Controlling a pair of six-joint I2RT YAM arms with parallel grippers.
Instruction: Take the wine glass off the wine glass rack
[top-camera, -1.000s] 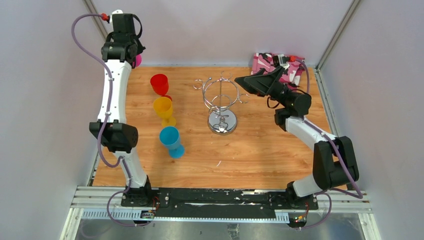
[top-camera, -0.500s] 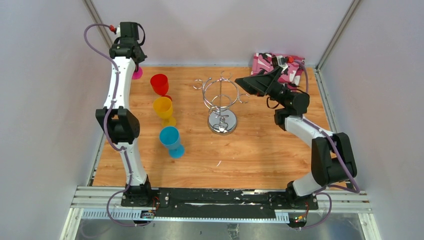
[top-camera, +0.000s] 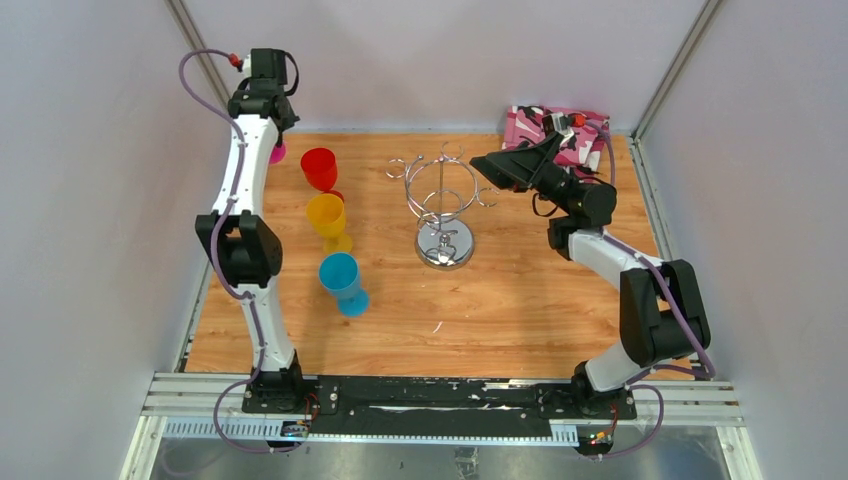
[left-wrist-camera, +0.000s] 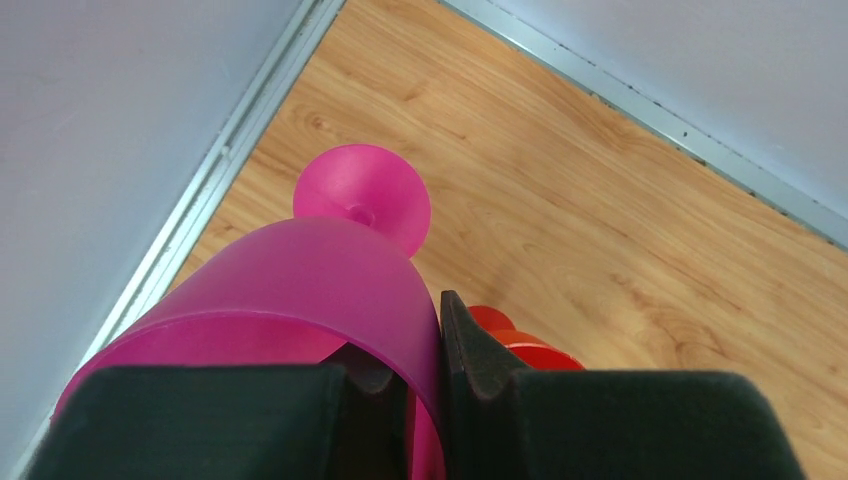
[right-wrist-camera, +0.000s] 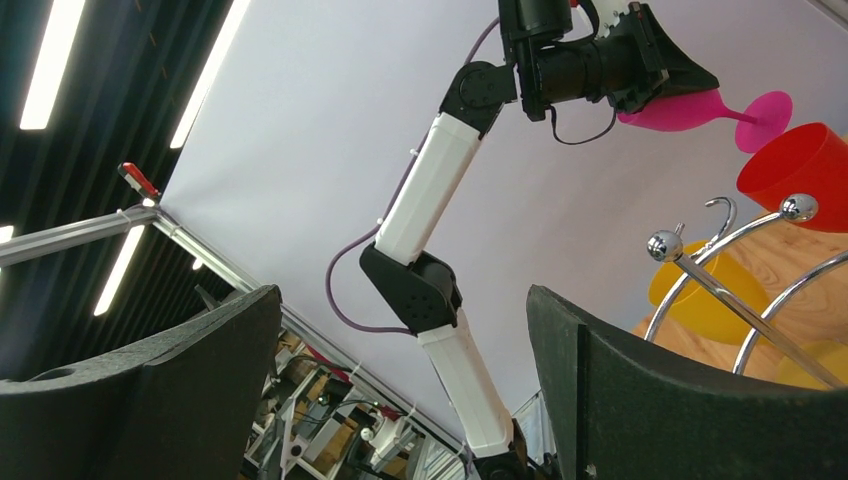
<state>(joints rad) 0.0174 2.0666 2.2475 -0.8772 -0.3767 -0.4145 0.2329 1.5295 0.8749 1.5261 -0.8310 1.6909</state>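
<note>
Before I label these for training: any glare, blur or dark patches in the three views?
Top external: even light, glints on the chrome rack. Left wrist: the pink wine glass looms close and soft-edged. Right wrist: bright ceiling strips at left, tool pads dark.

Chrome rack (top-camera: 445, 243) — magenta glass (left-wrist-camera: 300, 290), red glass (top-camera: 319, 166), yellow glass (top-camera: 326, 214), blue glass (top-camera: 340, 274).

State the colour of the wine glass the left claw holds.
The wine glass is pink; left wrist view.
</note>
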